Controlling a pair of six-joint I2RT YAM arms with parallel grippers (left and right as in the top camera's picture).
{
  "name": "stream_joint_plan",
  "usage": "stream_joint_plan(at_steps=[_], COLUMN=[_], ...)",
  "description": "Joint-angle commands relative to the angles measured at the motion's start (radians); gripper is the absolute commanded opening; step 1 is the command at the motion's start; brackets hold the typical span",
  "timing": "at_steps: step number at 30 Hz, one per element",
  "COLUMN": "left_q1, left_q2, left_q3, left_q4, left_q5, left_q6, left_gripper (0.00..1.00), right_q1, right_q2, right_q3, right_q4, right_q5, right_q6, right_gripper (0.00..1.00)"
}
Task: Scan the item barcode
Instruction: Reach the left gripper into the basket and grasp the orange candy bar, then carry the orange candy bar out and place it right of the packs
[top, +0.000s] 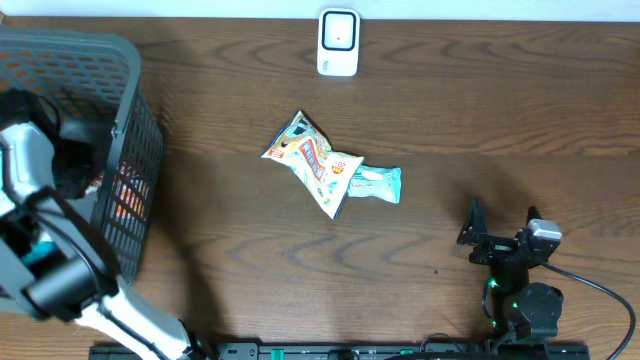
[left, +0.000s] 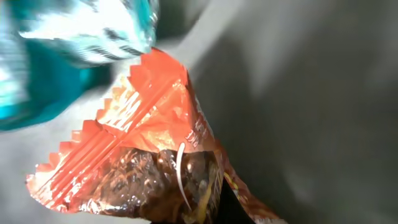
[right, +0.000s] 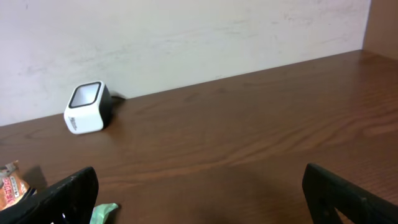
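The overhead camera looked straight down on the wooden table (top: 450, 100). The left wrist's sat close up to an orange snack packet (left: 149, 143) (it filled the frame). The right wrist's looked low toward the wall (right: 186, 37), sharing the barcode scanner (right: 87, 107) with overhead.

Wooden table (top: 500, 110): scanner (top: 338, 42), basket (top: 135, 150), yellow packet (top: 312, 160), teal packet (top: 380, 184)

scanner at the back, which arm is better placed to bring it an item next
Left. The left claw is shut on an orange packet in the basket; the right claw sits open and empty.
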Motion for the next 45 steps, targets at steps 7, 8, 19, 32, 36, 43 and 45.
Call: stream_joint_plan(at_steps=[7,8,19,32,36,43,45], left_q1=[0.010,0.010,-0.195,-0.729,-0.889,-1.066,-1.106], left_q2=[-0.434,-0.471,-0.875,-0.745,-0.600,-0.350,-0.279], left_q3=[0.010,0.010,0.009,-0.020,-0.020,-0.020,-0.020], left_q4=[-0.002,-0.002,0.051,0.044,0.075,0.235,0.296], left_q5=[0.006,0.023,0.212,0.113,0.114,0.114,0.114], left_q6=[0.014,0.014,0.015,0.046,0.082,0.109,0.109], left_gripper=[0.07,0.07,0.07,0.07,0.07,0.07,0.07], right_q1=[-0.004,-0.004,-0.004,-0.004,-0.004,-0.004,-0.004], right_q2=[-0.005,-0.005,-0.005,-0.005,-0.005,-0.005,-0.005], right_q3=[-0.002,-0.002,-0.002,-0.002,-0.002,-0.002,-0.002], right_q4=[-0.002,-0.002,-0.002,-0.002,-0.002,-0.002,-0.002], right_q5=[0.009,0.009,0.009,0.009,0.009,0.009,0.009], right_q6=[-0.014,-0.014,-0.014,-0.014,-0.014,-0.014,-0.014], right_gripper=[0.99,0.99,0.99,0.99,0.99,0.99,0.99])
